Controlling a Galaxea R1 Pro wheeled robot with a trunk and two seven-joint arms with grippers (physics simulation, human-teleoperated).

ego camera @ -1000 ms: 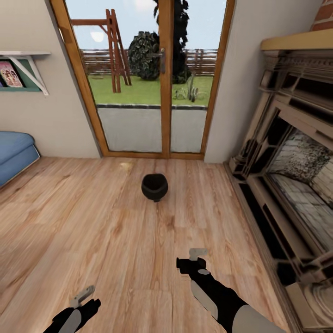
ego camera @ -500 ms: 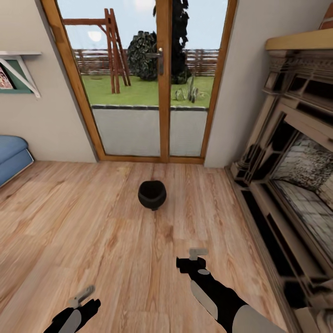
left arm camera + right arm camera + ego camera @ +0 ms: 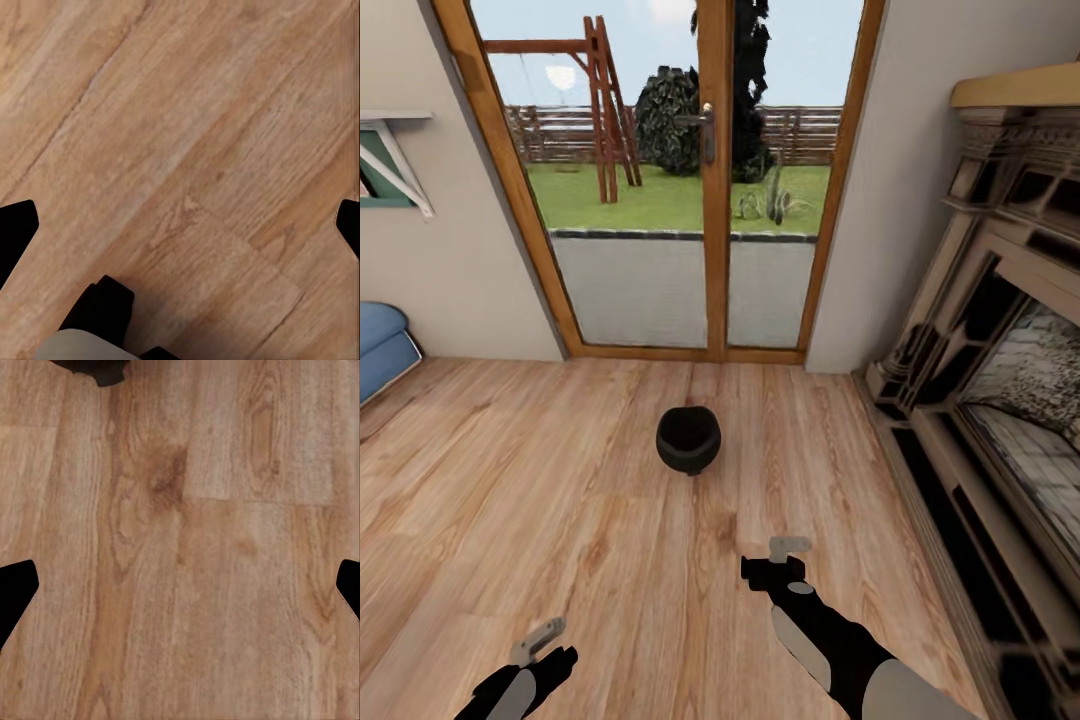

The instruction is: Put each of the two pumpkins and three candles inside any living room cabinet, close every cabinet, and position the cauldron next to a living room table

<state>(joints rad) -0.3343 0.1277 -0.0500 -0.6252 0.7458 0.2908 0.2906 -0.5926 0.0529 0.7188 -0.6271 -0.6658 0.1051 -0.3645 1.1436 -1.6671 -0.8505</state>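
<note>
Cauldron sits upright on the wooden floor before glass doors, well ahead of the right gripper and left gripper, both spread wide.

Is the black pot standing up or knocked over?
Standing up: the cauldron sits on the wooden floor with its wide mouth facing upward.

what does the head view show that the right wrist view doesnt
Head view alone: the whole cauldron standing on the floor before the glass doors, the fireplace, a blue sofa edge, and both arms, left gripper and right gripper. Right wrist view alone: the right gripper's dark fingertips spread wide at the frame edges. Shared: the wooden floor and the cauldron, a dark sliver in the wrist view.
</note>
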